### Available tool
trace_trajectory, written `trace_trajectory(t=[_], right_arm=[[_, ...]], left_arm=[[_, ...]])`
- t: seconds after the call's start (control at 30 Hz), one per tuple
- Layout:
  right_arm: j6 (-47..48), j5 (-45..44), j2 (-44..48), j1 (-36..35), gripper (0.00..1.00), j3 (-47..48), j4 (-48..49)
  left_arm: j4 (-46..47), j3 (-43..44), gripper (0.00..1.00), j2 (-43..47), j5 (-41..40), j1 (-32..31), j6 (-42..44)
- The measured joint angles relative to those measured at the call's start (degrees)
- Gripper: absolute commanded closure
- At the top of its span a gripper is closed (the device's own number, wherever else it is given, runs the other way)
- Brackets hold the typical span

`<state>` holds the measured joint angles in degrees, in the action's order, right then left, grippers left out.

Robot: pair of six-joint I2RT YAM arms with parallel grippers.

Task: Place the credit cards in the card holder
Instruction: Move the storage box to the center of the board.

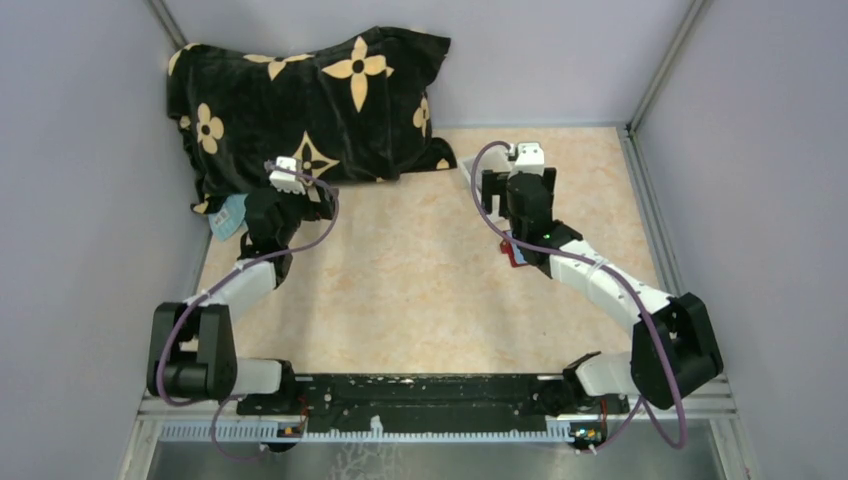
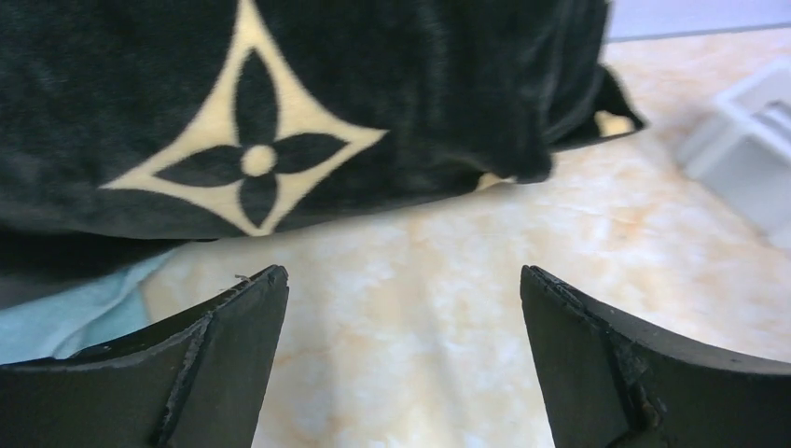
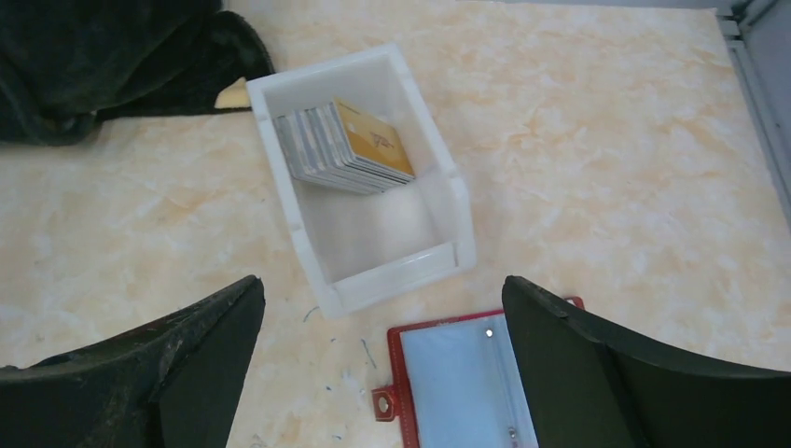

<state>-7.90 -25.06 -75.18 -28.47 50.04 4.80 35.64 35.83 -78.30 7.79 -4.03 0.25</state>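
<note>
Credit cards (image 3: 340, 147) in white tray (image 3: 396, 277) — print on top one unreadable

A black plush cushion (image 1: 300, 100) patterned with cream flower shapes lies in the far left corner of the marbled beige desk (image 1: 420, 290). A pale blue piece (image 1: 230, 215) pokes out from under its left end (what it is cannot be told). A small white plastic tray (image 3: 396, 273) sits on the desk near the cushion's right corner.

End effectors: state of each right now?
Left end effector: open, holding nothing.
Right end effector: open, holding nothing.
</note>
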Motion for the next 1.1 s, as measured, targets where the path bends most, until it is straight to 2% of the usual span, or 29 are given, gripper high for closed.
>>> trace_trajectory(t=[0.13,0.2,0.27,0.33,0.43,0.53,0.7,0.8,1.1], right_arm=[[-1.3,-3.4,0.6,0.0,0.01,-0.3,0.7],[-1.9,-2.0,3.4,0.2,0.02,-3.7,3.2],[-2.2,0.6,6.7,0.5,0.13,-6.2,4.3],[-2.4,3.0,8.4,0.5,0.29,-5.9,4.3],[-2.8,5.9,6.7,0.5,0.32,-0.7,2.2],[-2.9,7.0,4.6,0.5,0.34,2.8,1.4],[-2.7,9.0,2.5,0.5,0.34,3.0,-1.1],[-2.2,10.6,-0.7,0.5,0.34,3.8,-3.1],[-0.8,14.4,-12.0,0.5,0.34,9.3,-5.2]], left_arm=[[-1.7,-0.4,0.00,4.9,7.2,0.0,-6.2],[-0.1,-0.9,0.00,6.5,12.0,0.0,-10.3],[2.5,-1.2,0.00,6.9,16.8,0.0,-15.4],[4.3,-0.8,0.00,5.6,21.9,0.0,-20.4],[3.7,1.7,0.00,1.8,26.1,-0.6,-25.0],[0.4,2.3,0.00,1.6,23.2,-3.3,-25.7],[-6.2,5.6,0.00,1.8,12.9,-15.7,-21.9],[-8.5,7.8,0.00,0.5,8.1,-20.6,-20.1],[-14.6,8.4,0.00,-2.8,-1.8,-23.2,-20.3]])
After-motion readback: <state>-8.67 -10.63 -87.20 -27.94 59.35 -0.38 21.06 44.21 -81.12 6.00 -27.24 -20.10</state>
